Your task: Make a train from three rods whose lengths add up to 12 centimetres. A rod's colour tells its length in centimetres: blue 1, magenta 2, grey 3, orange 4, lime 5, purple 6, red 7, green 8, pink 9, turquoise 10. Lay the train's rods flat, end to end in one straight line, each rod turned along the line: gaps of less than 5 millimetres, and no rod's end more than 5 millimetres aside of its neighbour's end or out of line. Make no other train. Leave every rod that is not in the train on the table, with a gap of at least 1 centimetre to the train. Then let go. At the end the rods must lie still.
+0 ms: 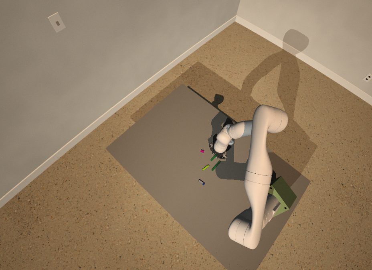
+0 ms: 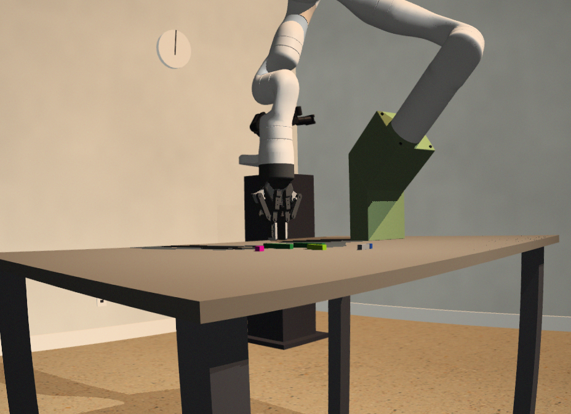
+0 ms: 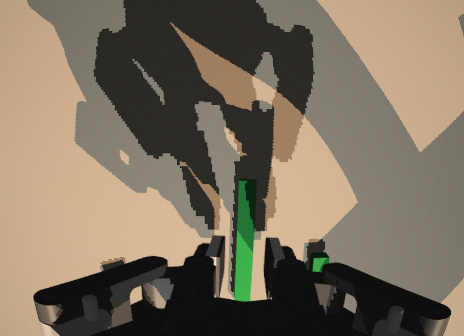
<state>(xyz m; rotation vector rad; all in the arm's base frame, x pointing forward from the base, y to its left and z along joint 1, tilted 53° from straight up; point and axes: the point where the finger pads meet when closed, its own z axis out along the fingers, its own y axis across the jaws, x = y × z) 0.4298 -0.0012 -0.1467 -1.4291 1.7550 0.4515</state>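
My gripper points straight down over one end of a green rod. Its fingers are partly open, one on each side of the rod, with a small gap on both sides. The rod lies flat on the table. A second green rod lies just beside it. A lime rod lies next to that one. A grey rod and a blue rod lie end to end. A magenta rod lies apart.
The table carries the arm's olive-green base block at its far right side. A dark box stands behind the table. The arm's shadow falls across the table around the rods.
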